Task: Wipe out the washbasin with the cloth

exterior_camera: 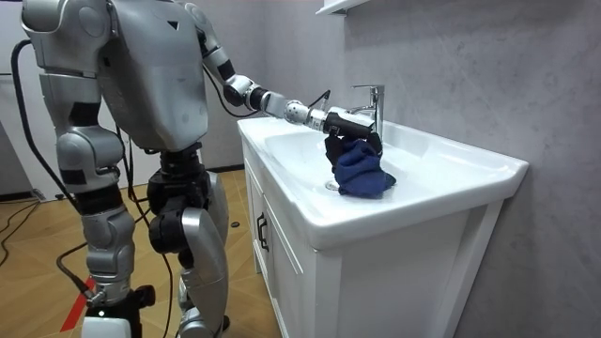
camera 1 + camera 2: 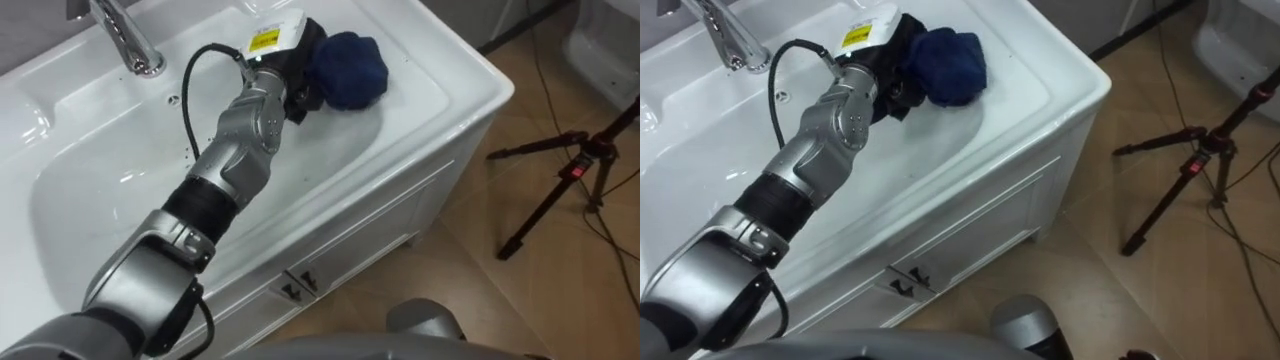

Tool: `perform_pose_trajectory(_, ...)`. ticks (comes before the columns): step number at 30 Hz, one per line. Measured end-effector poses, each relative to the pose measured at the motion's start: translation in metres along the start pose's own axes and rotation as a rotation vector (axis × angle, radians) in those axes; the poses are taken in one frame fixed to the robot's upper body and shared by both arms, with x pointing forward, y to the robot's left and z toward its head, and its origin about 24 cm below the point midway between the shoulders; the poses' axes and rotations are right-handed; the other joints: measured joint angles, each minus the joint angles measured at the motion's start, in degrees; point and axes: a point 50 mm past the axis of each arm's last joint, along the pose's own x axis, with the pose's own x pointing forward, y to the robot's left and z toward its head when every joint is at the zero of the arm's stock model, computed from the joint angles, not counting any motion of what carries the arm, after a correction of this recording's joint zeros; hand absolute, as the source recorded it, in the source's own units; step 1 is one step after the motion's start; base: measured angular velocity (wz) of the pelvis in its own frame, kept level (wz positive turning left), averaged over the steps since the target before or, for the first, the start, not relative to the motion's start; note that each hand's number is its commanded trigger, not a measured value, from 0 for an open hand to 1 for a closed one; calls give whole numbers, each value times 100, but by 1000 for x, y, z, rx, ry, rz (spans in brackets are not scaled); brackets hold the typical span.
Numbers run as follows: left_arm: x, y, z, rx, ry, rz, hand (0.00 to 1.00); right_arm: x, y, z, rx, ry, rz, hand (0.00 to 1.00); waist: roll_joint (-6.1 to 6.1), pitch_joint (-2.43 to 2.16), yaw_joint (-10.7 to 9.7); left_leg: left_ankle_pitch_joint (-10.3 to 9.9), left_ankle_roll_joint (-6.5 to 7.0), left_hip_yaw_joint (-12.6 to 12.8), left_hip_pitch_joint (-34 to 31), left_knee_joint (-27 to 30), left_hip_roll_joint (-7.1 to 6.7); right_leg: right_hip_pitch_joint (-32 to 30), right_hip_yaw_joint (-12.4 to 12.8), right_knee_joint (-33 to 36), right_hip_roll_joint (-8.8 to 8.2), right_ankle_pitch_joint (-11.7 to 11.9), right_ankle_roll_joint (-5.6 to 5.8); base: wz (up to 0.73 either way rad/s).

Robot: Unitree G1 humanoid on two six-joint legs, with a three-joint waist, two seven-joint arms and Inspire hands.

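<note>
A dark blue cloth (image 2: pixel 347 70) lies bunched on the white basin (image 2: pixel 420 120), at the right end of the bowl. My left arm reaches in from the lower left across the bowl. My left hand (image 2: pixel 297 62) sits at the cloth's left side with its dark fingers curled into the fabric. In the room view the cloth (image 1: pixel 362 172) rests under the hand (image 1: pixel 349 131), just in front of the tap. My right hand (image 1: pixel 105 324) hangs low at the room view's lower left, its fingers unclear.
A chrome tap (image 2: pixel 125 35) stands at the basin's back edge. Below the basin is a white cabinet with dark handles (image 2: pixel 300 283). A black tripod (image 2: pixel 570 170) stands on the wooden floor to the right. I stand at the cabinet's front corner.
</note>
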Motion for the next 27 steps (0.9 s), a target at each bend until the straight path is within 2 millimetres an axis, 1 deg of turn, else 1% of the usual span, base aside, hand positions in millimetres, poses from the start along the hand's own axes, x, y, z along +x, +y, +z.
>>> perform_pose_trajectory(5, 0, -3, -1, 14, 3, -11, 100, 0, 1, -3, -3, 16, 2, 0, -19, 13, 6, 0, 0, 21, 68, -7, 2, 49, 5, -1, 6, -1, -1, 0)
perform_pose_trajectory(9, 0, -13, -14, 33, 48, -54, 100, 0, 3, -3, -11, 13, 7, 0, -62, 43, 47, 0, 0, 19, 86, -5, 2, 62, 26, 2, 12, -1, -2, 0)
perform_pose_trajectory(10, -1, -17, -20, 46, 70, -68, 100, 0, 4, -2, -9, 10, 8, 0, -83, 49, 62, 0, 0, 20, 84, -3, 3, 52, 31, -2, 16, -2, -2, 0)
perform_pose_trajectory(12, -5, -25, -30, 62, 107, -95, 100, 0, 4, -4, -7, 11, 7, 0, -105, 47, 74, 0, 0, 21, 82, -3, 4, 31, 34, 10, 18, -2, -2, -2)
perform_pose_trajectory(14, -14, -41, -53, 93, 181, -148, 100, 0, 4, -7, -8, 15, 7, 0, -135, 31, 162, 0, 0, 10, 97, -1, 7, 26, 92, 19, 37, 1, -7, -11)
perform_pose_trajectory(15, -17, -45, -59, 95, 208, -166, 100, 0, 4, -8, -11, 18, 7, 0, -145, 25, 175, 0, 0, 10, 109, -4, 9, 36, 93, 16, 40, 2, -8, -8)
perform_pose_trajectory(16, -26, -56, -74, 108, 266, -199, 100, 0, 5, -10, -14, 25, 6, 0, -182, 24, 187, 0, 0, 15, 163, -14, 19, 97, 97, 8, 51, 0, -11, 0)
perform_pose_trajectory(17, -31, -61, -82, 107, 297, -215, 100, 0, 6, -12, -16, 30, 7, 0, -203, 8, 191, 0, 0, 15, 185, -15, 25, 127, 109, 9, 59, 0, -14, 0)
perform_pose_trajectory(18, -42, -68, -96, 90, 358, -230, 100, 0, 7, -15, -6, 39, 10, 0, -256, -28, 214, 0, 0, 15, 214, -14, 37, 170, 108, 4, 70, -4, -26, 0)
perform_pose_trajectory(19, -49, -71, -108, 78, 404, -220, 100, 0, 10, -20, -4, 54, 18, 0, -328, -40, 290, 0, 0, 20, 274, -16, 44, 216, 97, 15, 75, -15, -42, 0)
perform_pose_trajectory(20, -54, -72, -117, 74, 443, -218, 100, -1, 12, -26, 1, 68, 22, 0, -380, -90, 378, 0, 0, 21, 294, -17, 50, 244, 103, 7, 83, -18, -47, 0)
perform_pose_trajectory(21, -57, -73, -121, 71, 463, -214, 100, -1, 12, -28, 13, 73, 22, 0, -396, -92, 428, 0, 0, 22, 310, -23, 51, 272, 103, -2, 85, -17, -48, -4)
perform_pose_trajectory(23, -69, -76, -138, 63, 530, -208, 100, -1, 10, -34, 57, 78, 0, 0, -422, -92, 507, -2, -3, 24, 442, -63, 52, 395, 106, -33, 89, -17, -47, 0)
perform_pose_trajectory(24, -72, -76, -142, 63, 543, -207, 100, -1, 9, -34, 63, 77, -5, 0, -420, -96, 518, -3, -3, 22, 471, -71, 50, 404, 106, -55, 89, -18, -46, 0)
perform_pose_trajectory(25, -75, -77, -148, 58, 567, -211, 100, 0, 8, -34, 80, 82, -10, 0, -400, -114, 553, -4, -4, 23, 517, -117, 51, 434, 95, -94, 95, -14, -43, 3)
perform_pose_trajectory(27, -78, -75, -154, 75, 588, -211, 100, 0, 8, -37, 94, 91, -9, 0, -372, -118, 615, -7, -7, 22, 556, -158, 56, 443, 96, -88, 112, -9, -41, 0)
